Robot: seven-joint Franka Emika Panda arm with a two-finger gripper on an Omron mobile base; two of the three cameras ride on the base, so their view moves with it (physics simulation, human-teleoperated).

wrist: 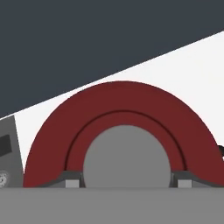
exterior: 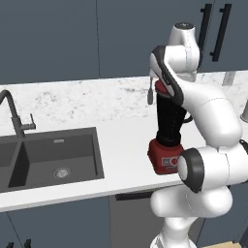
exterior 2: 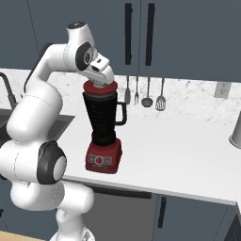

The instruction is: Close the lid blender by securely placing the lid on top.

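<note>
The blender stands on the white counter: a tall black jar (exterior 2: 101, 115) with a side handle on a boxy red base (exterior 2: 103, 157), also seen as jar (exterior: 169, 121) and base (exterior: 163, 156). The lid (exterior 2: 100, 88), a round red disc, sits level at the jar's top. My gripper (exterior 2: 99, 81) comes down on it from above. In the hand view the fingertips (wrist: 72, 179) press both sides of the grey centre knob (wrist: 126, 153) inside the red lid (wrist: 122, 103), so my gripper (wrist: 127, 181) is shut on it. In the left base view my arm hides most of the lid (exterior: 162, 90).
A dark sink (exterior: 53, 155) with a faucet (exterior: 14, 116) lies left of the blender. Kitchen utensils (exterior 2: 141, 94) hang on the wall behind it. A grey vessel (exterior 2: 235, 129) stands at the counter's far right. Dark cabinets run above.
</note>
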